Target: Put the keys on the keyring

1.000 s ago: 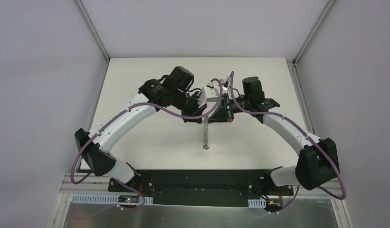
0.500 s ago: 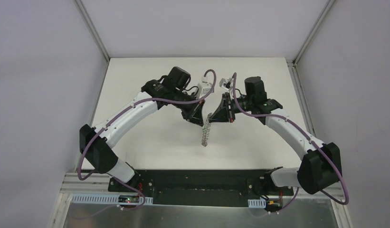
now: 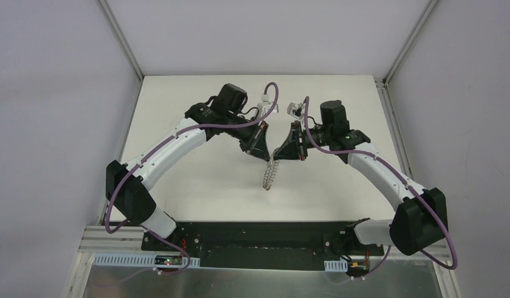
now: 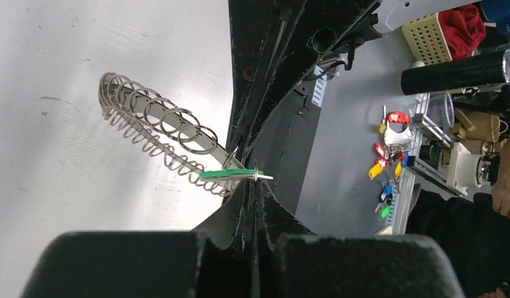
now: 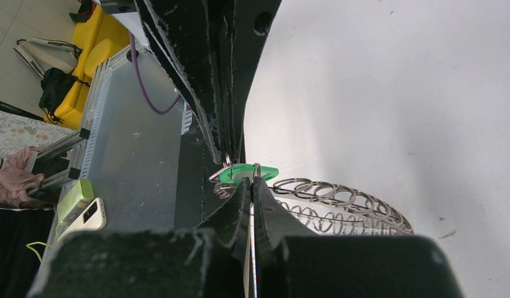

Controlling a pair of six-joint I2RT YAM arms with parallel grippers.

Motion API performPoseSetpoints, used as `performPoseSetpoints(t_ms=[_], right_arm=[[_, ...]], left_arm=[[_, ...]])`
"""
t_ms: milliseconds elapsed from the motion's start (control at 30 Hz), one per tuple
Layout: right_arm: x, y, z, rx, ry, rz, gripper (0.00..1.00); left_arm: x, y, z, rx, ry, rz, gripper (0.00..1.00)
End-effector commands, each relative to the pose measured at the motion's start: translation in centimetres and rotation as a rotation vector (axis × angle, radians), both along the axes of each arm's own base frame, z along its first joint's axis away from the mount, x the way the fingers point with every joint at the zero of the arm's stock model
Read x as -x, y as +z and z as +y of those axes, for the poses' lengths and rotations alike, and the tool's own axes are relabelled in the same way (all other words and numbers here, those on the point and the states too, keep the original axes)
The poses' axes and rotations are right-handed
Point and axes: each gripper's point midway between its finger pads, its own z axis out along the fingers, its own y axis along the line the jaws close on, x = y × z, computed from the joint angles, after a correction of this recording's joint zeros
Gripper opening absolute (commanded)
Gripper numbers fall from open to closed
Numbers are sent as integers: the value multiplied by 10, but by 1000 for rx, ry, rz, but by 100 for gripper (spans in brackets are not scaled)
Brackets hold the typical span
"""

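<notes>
The flat grey metal keyring fringed with small wire loops (image 3: 269, 176) hangs in mid-air over the white table (image 3: 339, 192), dangling toward 6 o'clock from where both grippers meet. The tiny silver key with a bright green plastic head (image 4: 226, 174) sits at that meeting point, against the ring's top end. The left gripper (image 4: 255, 186) and right gripper (image 5: 252, 186) both have their fingers pressed together there; which pinches what we cannot tell.

We judge the key light, stiff and slippery at the blade, best held by its flat head. The ring will likely swing, so grip it near the working loop.

A second ago the wrists overlapped; now they stand apart and the ring hangs shorter.
</notes>
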Motion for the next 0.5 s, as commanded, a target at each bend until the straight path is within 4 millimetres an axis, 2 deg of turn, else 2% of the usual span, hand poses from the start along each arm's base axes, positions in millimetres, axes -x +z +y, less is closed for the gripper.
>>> performPoseSetpoints(t_ms=[0,200,467], right_arm=[[5,13,0,-35,28,-66,0],[7,13,0,-35,36,-66,0],[7,13,0,-35,35,-69,0]], left_arm=[[-5,8,-1,35,9,20,0],[-16,5,3,35,50,45,0],[-18,4,1,34,47,67,0]])
